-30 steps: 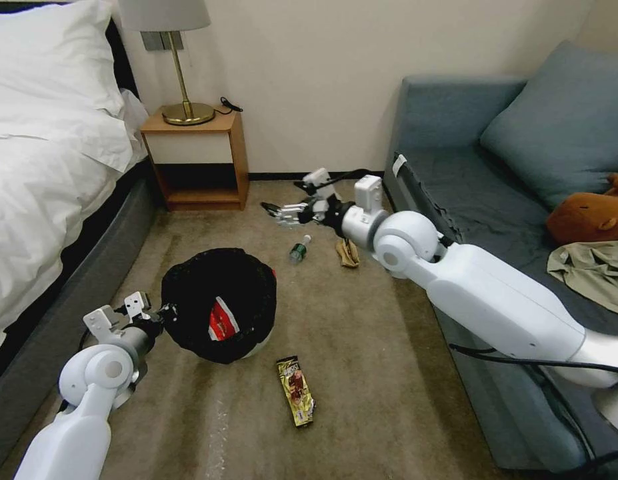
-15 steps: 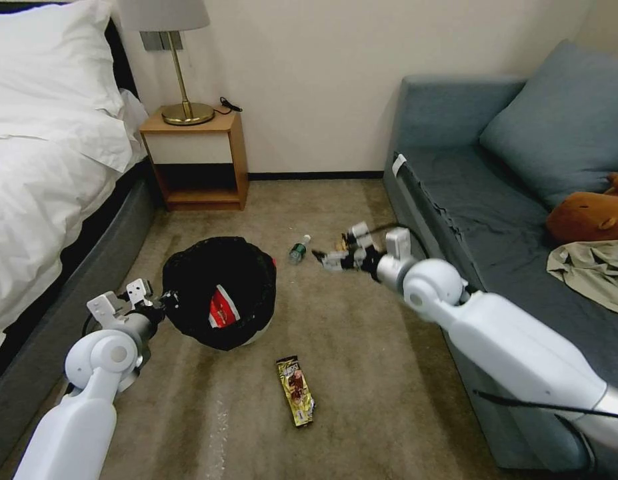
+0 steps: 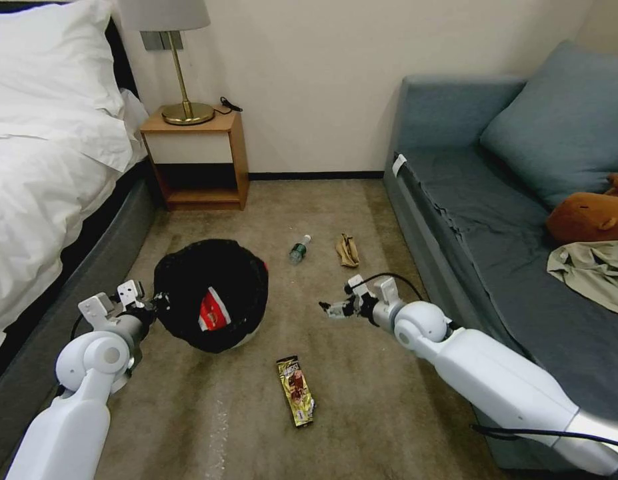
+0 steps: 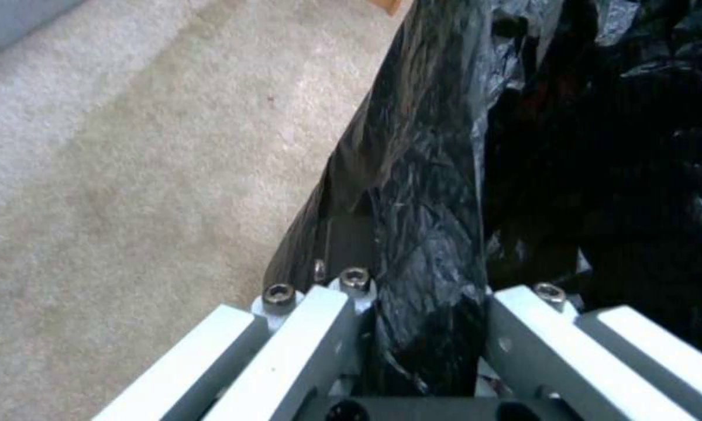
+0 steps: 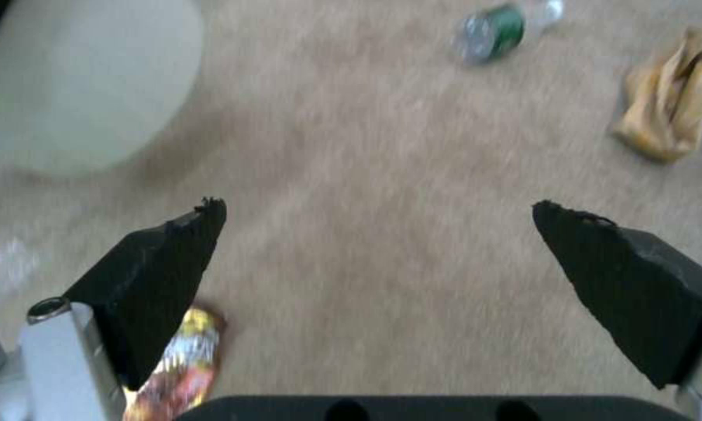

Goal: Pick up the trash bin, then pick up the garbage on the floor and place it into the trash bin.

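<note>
Black-lined trash bin (image 3: 212, 293) rim clamped by left hand (image 4: 425, 327); right hand (image 5: 378, 234) spread over carpet.

Trash bin (image 3: 212, 293) liner crinkled glossy plastic; carpet (image 3: 362, 400) matt.

We see our left gripper (image 4: 425, 327) clamped on the trash bin (image 4: 437, 175) rim, black bag bunched between its fingers (image 4: 523, 339). Beige carpet (image 4: 133, 175) lies beside it.

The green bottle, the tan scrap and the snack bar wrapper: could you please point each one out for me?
Green bottle (image 3: 298, 250), head view, on its green label.
Tan scrap (image 3: 347, 251), head view, on its crumpled middle.
Snack bar wrapper (image 3: 296, 389), head view, on its middle.
</note>
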